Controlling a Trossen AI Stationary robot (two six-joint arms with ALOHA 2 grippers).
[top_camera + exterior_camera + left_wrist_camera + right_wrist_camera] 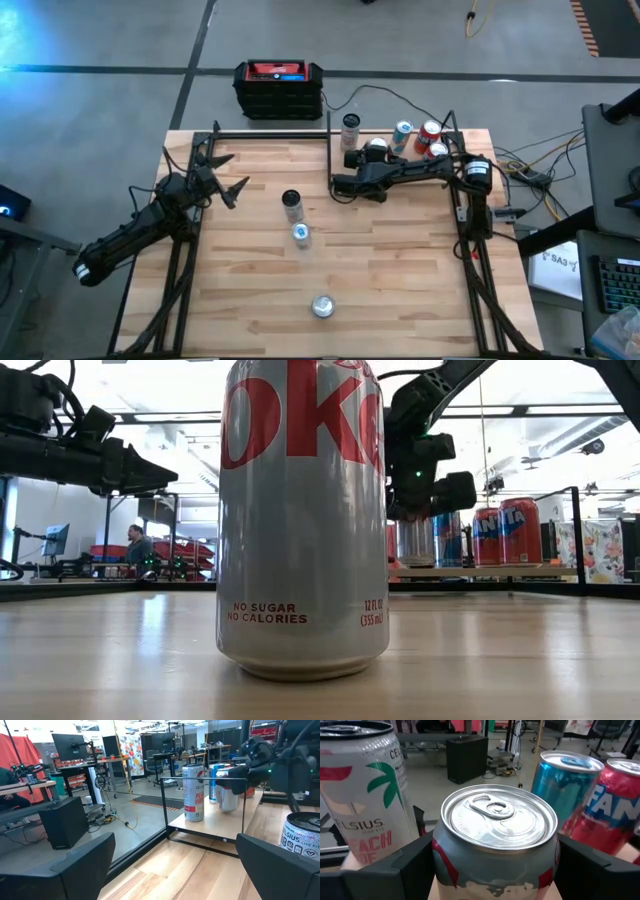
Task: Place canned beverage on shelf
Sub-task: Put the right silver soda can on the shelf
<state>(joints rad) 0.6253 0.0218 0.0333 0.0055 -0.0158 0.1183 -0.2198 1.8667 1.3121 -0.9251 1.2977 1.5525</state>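
The shelf [340, 152], a light wood board edged with black rods, sits at the table's far right. On it stand a white Celsius can [350, 125], a blue can [403, 133] and two red cans [432, 138]. My right gripper [374, 160] reaches over the shelf from its near side and is shut on a silver can [495, 820] among them. My left gripper [228, 182] waits open and level over the table's left side, holding nothing. My right gripper pinches the silver can's two opposite sides [442, 862] between its fingers [410, 862], below the top rim. The fingers come nearly level from the table's near side, tipped slightly down. The can is upright, its base down at the shelf board [500, 572]; whether it rests there I cannot tell.
Three more cans stand in a row on the tabletop's middle: a dark-topped one [291, 205], a blue-topped one [301, 235], and a silver Diet Coke can [322, 306] near the front edge. A black and red box [278, 88] sits beyond the far edge.
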